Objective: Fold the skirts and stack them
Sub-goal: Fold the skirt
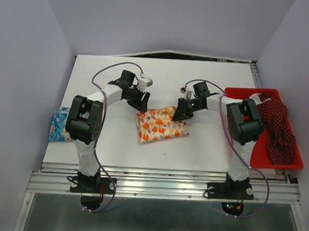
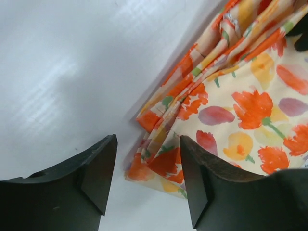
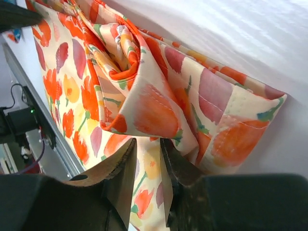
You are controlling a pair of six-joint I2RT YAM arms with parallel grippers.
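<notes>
Red tray [image 1: 263, 160], R side, white tbl [image 1: 198, 71]

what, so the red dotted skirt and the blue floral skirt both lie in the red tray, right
Wrong. Only the dark red dotted skirt lies in the red tray; the top external view shows the blue floral skirt at the table's left edge.

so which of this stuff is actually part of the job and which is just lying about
Part of the job: cream skirt with orange flowers, blue flowered skirt, dark red dotted skirt.
Just there: red tray holding the dark red one, white table.
</notes>
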